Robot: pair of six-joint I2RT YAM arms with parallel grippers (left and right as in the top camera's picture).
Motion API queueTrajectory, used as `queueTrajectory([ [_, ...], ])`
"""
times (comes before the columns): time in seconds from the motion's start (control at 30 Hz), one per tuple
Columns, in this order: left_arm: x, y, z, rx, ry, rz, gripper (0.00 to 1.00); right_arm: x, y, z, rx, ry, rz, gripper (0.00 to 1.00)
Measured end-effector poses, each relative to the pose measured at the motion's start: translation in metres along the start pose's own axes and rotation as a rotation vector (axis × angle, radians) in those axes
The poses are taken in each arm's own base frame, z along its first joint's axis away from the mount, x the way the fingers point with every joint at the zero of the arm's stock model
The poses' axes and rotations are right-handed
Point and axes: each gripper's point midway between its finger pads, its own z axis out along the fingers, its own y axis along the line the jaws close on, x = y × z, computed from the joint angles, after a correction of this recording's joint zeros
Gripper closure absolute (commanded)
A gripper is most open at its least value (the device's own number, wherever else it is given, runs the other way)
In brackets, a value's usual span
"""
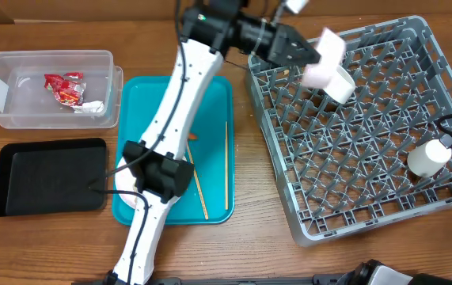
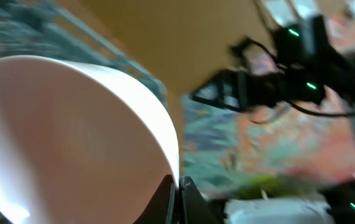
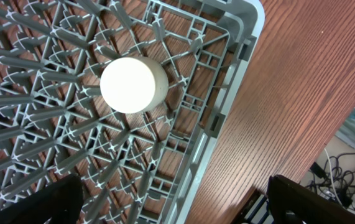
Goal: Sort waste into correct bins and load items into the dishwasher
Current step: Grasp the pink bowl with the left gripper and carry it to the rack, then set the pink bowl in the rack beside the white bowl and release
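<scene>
A white bowl (image 1: 330, 63) is held above the dish rack (image 1: 368, 182), pinched by the left fingers (image 1: 303, 54). One cup (image 1: 429, 157) is already racked below the wide-spread right fingers (image 3: 34, 202). Wrappers (image 1: 66, 87) are binned; chopsticks (image 1: 226, 166) are left on the tray (image 1: 210, 103).

**Wooden table, four loads**

The wooden table (image 1: 249, 198) carries a clear plastic tub (image 1: 51, 54) at the left with a black tray (image 1: 51, 176) near it, a teal tray (image 1: 214, 142) beside both — and a grey dish rack (image 1: 368, 158) on the right.
</scene>
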Motion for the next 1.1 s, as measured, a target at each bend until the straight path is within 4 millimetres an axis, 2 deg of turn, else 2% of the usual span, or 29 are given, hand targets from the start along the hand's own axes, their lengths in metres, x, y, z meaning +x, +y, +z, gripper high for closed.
queueTrajectory([
  [0.17, 0.02, -0.034, 0.044, 0.122, 0.087, 0.032, 0.96, 0.0, 0.0, 0.0, 0.0, -0.001, 0.0, 0.03],
  [0.23, 0.028, -0.034, 0.055, 0.139, 0.112, 0.013, 0.95, 0.0, 0.0, 0.0, 0.0, 0.0, 0.0, 0.03],
  [0.3, 0.032, -0.029, 0.057, 0.136, 0.123, -0.02, 0.96, 0.0, 0.0, 0.0, -0.001, -0.001, -0.001, 0.03],
  [0.4, 0.043, -0.008, 0.061, 0.105, 0.144, -0.124, 0.96, 0.0, 0.0, 0.0, 0.0, -0.001, 0.0, 0.03],
  [0.6, 0.048, 0.035, 0.073, 0.027, 0.132, -0.209, 0.96, 0.001, 0.001, 0.0, -0.007, 0.003, -0.001, 0.03],
  [0.77, 0.069, 0.082, 0.08, -0.089, 0.139, -0.363, 0.96, 0.001, 0.001, 0.0, -0.008, 0.004, -0.002, 0.03],
  [0.87, 0.076, 0.097, 0.083, -0.114, 0.135, -0.397, 0.96, 0.001, 0.001, 0.0, -0.008, 0.004, -0.001, 0.03],
  [1.0, 0.071, 0.107, 0.071, -0.14, 0.108, -0.421, 0.96, 0.001, 0.001, 0.0, -0.008, 0.004, -0.001, 0.03],
  [1.1, 0.066, 0.119, 0.05, -0.168, 0.073, -0.478, 0.95, 0.001, 0.001, 0.0, -0.008, 0.004, -0.001, 0.03],
])
